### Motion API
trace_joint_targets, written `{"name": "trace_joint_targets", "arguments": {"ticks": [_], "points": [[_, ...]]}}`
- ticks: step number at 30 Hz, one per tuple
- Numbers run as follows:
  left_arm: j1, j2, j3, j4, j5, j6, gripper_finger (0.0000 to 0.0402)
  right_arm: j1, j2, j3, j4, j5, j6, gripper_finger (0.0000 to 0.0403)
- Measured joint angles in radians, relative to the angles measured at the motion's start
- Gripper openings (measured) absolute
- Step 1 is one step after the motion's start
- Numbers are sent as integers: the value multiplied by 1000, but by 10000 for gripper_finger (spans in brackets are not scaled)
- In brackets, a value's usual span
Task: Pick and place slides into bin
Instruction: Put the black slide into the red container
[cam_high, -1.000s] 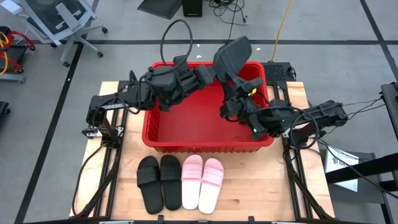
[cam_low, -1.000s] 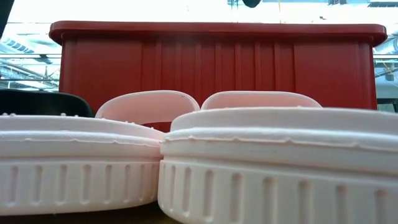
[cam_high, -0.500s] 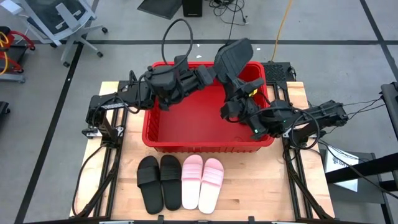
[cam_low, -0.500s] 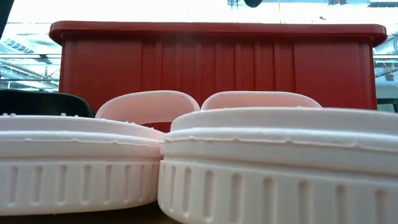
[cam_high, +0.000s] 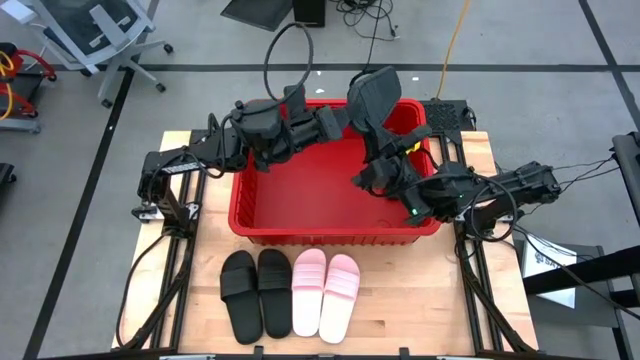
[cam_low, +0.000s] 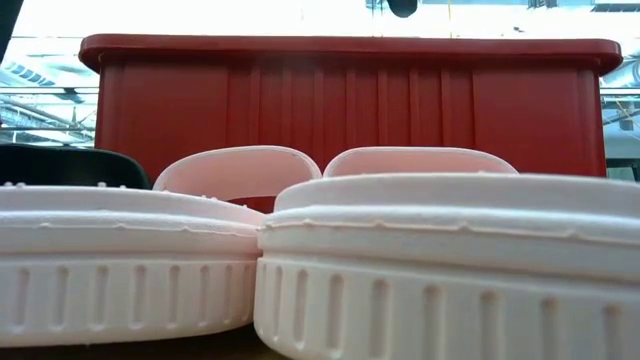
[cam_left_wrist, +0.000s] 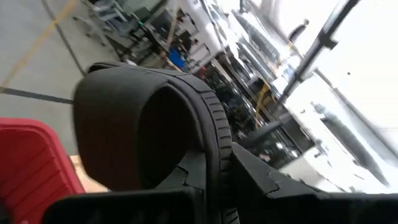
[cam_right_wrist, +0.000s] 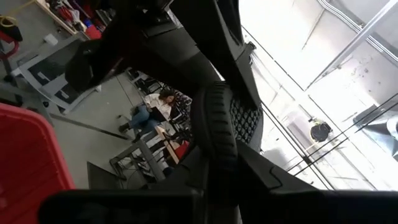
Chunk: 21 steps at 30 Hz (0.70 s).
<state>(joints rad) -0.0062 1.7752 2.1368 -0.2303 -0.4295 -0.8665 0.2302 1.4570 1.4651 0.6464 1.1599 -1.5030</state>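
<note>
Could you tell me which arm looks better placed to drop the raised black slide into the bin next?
Hard to call: both grippers, left and right, grip the black slide above the bin. Right, probably: its wrist view shows its jaws around the slide's edge, reaching over the bin's interior.

Since a second ago, the matte black open-toe slide (cam_high: 371, 98) held upright over the far right part of the large red plastic bin (cam_high: 262, 228) has shifted slightly toward the bin's near rim, and the left gripper (cam_high: 345, 112) clamping it has moved that way too.
</note>
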Motion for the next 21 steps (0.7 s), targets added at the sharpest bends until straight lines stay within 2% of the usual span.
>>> {"name": "trace_joint_targets", "arguments": {"ticks": [3, 8, 13, 17, 21], "points": [[10, 0, 0, 17, 75, 4, 80, 5, 0, 0, 35, 18, 0, 35], [19, -8, 0, 20, 159, 2, 161, 15, -7, 0, 110, 17, -1, 35], [24, -30, -1, 17, 197, 0, 230, 13, -31, -2, 106, 22, -5, 33], [23, -67, 0, 50, 196, 29, 261, 12, -66, -2, 105, 64, -8, 32], [23, -108, 0, 69, 189, 107, 267, 16, -106, -2, 107, 76, -6, 32]]}}
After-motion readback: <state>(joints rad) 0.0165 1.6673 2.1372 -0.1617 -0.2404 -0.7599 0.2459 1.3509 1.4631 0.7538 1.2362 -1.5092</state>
